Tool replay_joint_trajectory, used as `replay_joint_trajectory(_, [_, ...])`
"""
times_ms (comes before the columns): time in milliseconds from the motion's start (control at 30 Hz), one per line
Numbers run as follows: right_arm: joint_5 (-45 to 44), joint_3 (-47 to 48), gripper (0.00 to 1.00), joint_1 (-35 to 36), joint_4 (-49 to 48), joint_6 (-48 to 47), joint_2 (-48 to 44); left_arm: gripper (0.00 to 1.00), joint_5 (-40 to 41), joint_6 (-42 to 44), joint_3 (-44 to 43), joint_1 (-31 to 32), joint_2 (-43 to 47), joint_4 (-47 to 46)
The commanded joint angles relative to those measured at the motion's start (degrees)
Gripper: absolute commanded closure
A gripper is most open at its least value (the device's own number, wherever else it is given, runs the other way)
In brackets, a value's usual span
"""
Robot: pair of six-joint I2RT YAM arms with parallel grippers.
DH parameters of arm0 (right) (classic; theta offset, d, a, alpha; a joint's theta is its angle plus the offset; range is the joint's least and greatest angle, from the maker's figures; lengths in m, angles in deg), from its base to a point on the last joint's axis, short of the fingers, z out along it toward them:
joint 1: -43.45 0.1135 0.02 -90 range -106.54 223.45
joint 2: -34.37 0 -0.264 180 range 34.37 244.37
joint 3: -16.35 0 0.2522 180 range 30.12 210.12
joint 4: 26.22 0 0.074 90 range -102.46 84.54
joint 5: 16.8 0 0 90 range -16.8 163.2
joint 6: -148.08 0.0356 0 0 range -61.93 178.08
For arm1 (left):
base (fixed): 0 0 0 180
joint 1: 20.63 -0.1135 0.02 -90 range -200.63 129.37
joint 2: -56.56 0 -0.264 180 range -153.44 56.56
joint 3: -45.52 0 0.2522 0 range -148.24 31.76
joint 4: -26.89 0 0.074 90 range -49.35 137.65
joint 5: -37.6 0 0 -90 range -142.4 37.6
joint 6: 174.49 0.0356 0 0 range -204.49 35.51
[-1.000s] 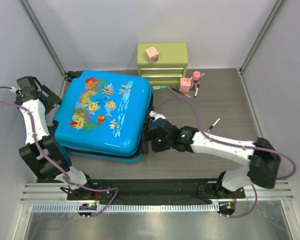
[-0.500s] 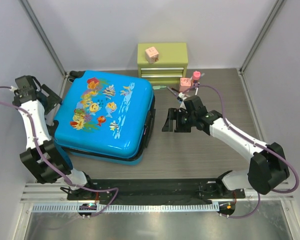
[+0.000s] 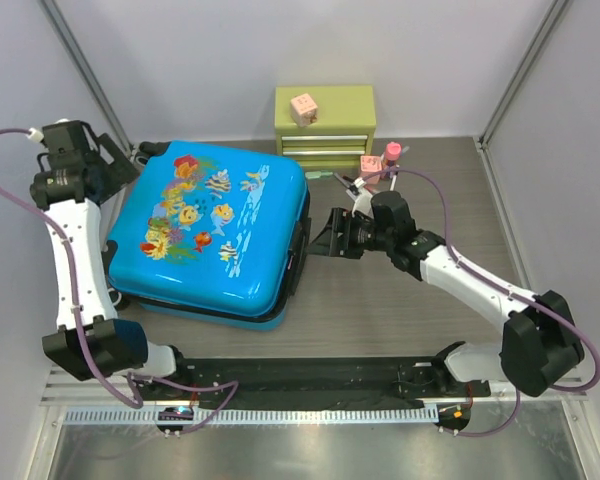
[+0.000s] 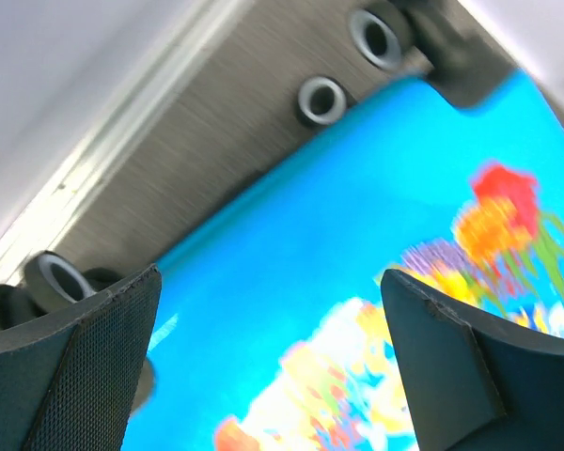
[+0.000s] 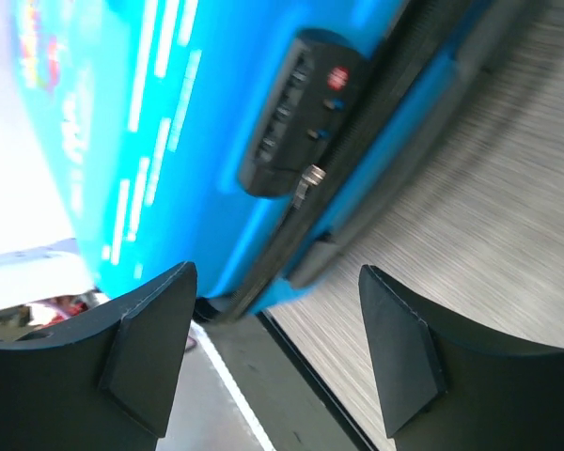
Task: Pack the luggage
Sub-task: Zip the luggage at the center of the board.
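Honestly, looking at a bulky piece of luggage [image 3: 210, 230] here: bright blue hard shell, fish-and-coral print on top, black wheels [image 4: 321, 99] at the far end, black combination lock [image 5: 296, 113] on the side. Lying flat and apparently shut on the worktop [image 3: 430, 300], just front-left of the green drawer chest [image 3: 325, 125].

Probably stiff, slick and fairly heavy for these arms, so no point pinching the smooth shell face. Better to go for the zip pull [image 5: 305, 183] or the lip beside the lock.

Left gripper [image 4: 271, 282] spread wide with nothing in it, hovering over the wheel end, well left of the chest. Right gripper [image 5: 274, 282] also spread and empty, aimed at the lock side, in front of the chest. Plus some small pink bits [image 3: 375, 165] right by the chest's front-right corner.
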Motion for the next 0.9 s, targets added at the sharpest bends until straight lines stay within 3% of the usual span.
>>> replay_joint_trajectory(0, [3.84, -2.73, 0.26, 0.83, -16.35, 7.54, 1.76, 0.0, 2.79, 1.95, -1.19, 7.07, 2.17, 2.4])
replay_joint_trajectory(267, [4.1, -1.68, 0.29, 1.36, -28.21, 12.81, 9.31, 0.0, -0.63, -0.52, 4.96, 13.32, 9.55, -1.38])
replay_joint_trajectory(533, [2.52, -2.38, 0.35, 1.71, -31.74, 14.4, 13.46, 0.0, -2.83, 0.09, 4.96, 13.41, 11.58, 1.52])
replay_joint_trajectory(700, [2.78, -5.8, 0.36, 1.98, -41.93, 20.19, 15.3, 0.0, -3.62, -0.52, 8.21, 13.41, 14.03, 0.38])
replay_joint_trajectory(867, [2.08, -5.72, 0.38, 3.21, -43.7, 21.69, 16.71, 0.0, -3.71, -0.87, 9.98, 13.41, 14.74, -0.06])
